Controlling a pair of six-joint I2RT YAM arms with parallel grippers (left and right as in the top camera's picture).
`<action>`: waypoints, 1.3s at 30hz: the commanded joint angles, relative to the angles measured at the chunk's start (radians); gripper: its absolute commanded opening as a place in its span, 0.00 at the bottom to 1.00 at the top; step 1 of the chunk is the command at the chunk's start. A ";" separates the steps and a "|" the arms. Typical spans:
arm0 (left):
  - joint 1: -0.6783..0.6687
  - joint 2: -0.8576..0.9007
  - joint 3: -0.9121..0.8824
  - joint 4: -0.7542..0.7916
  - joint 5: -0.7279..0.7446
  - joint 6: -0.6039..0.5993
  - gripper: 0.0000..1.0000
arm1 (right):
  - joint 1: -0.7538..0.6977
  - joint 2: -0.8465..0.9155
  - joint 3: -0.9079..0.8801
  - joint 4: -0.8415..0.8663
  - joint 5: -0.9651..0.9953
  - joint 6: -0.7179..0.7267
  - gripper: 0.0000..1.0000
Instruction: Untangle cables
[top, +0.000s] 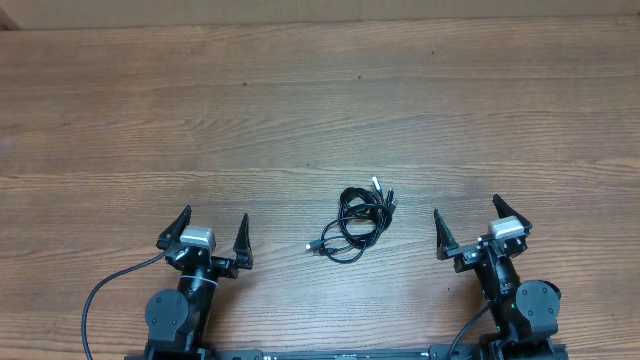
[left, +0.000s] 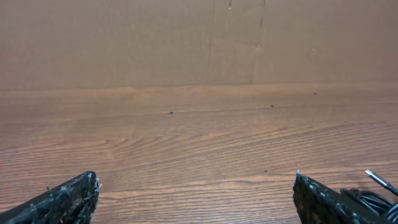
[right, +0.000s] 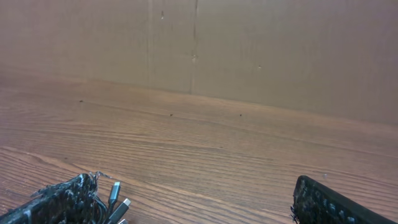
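Loosely bunched, the cables (top: 357, 225) lie between left tool (top: 215, 214) and right tool (top: 466, 205)

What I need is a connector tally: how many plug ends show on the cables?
3. One silver plug and a dark plug at the far end of the cables, a third plug at the near left. Others may be hidden.

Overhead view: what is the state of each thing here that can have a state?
cables: bunched in one loose tangle, lying untouched between the grippers
left gripper: open, empty, apart from the cables
right gripper: open, empty, apart from the cables
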 joint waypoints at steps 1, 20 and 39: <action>0.006 -0.011 -0.004 -0.003 -0.032 0.026 0.99 | -0.001 -0.004 0.007 0.003 -0.008 -0.008 1.00; 0.006 -0.010 0.079 -0.145 -0.033 0.027 1.00 | -0.001 -0.004 0.007 0.003 -0.008 -0.008 1.00; 0.006 0.346 0.288 -0.312 -0.036 0.027 1.00 | -0.001 -0.004 0.007 0.003 -0.008 -0.008 1.00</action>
